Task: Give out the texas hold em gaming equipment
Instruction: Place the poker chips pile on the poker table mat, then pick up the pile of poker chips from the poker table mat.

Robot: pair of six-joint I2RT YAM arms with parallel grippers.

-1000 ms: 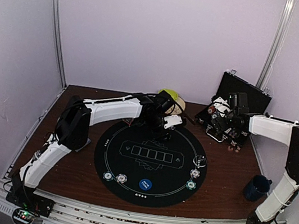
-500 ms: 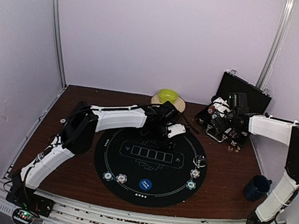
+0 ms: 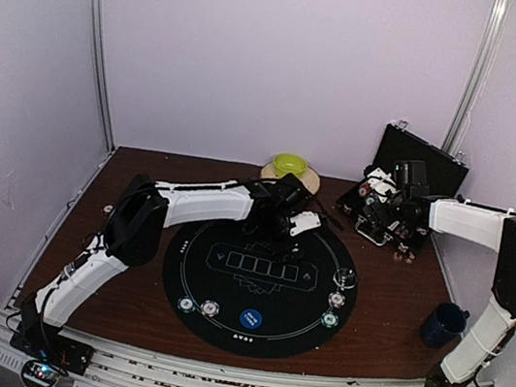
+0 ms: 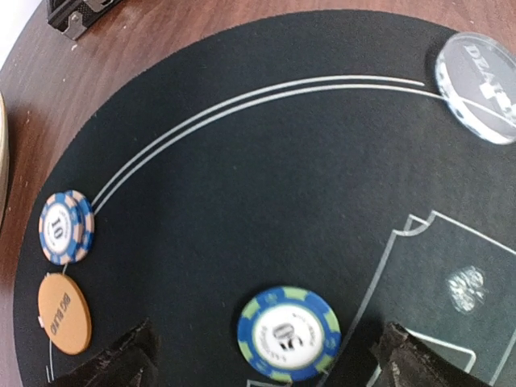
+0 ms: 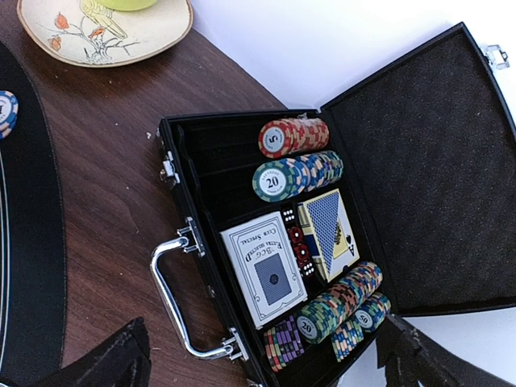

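OK, status. Left gripper (image 4: 270,361) hangs over the round black felt mat (image 3: 222,296) at its 12 o'clock, fingers wide apart and gripping nothing. Flat on the mat right below it is a blue chip with green edge stripes marked 50 (image 4: 289,332), touching neither finger.

Left wrist view, taken from that chip:
- 10 o'clock: short stack of blue chips with peach edge stripes marked 10 (image 4: 66,227), at the mat rim
- 9 o'clock: one flat orange disc (image 4: 64,313), just beside the stack
- 1 o'clock: one clear round dealer disc (image 4: 480,87), well apart

Right gripper (image 5: 266,364) is also spread wide and empty, above the open black hard case (image 5: 451,161) at the table's 2 o'clock.

Case contents:
- two decks of blue-backed cards (image 5: 270,278) side by side
- small red dice (image 5: 298,246) between the decks, count unclear
- one row of red chips marked 5 (image 5: 294,137)
- one row of green-and-blue chips marked 20 (image 5: 297,176)
- more mixed chip rows (image 5: 343,302) at the near end

Top view, near half of the mat:
- left pair of striped chips (image 3: 209,309) at 7 o'clock
- one round blue disc (image 3: 251,319) at 6 o'clock
- right pair of striped chips (image 3: 329,319) at 4 o'clock
- five white card outlines (image 3: 261,267) printed mid-mat

Obstructions: the left arm crosses the mat's 10–12 o'clock sector. The right arm hides the case interior from above. A green bowl (image 3: 289,164) on a cream floral plate (image 5: 48,32) sits just behind the left gripper. A dark blue mug (image 3: 443,324) stands at the table's 4 o'clock.
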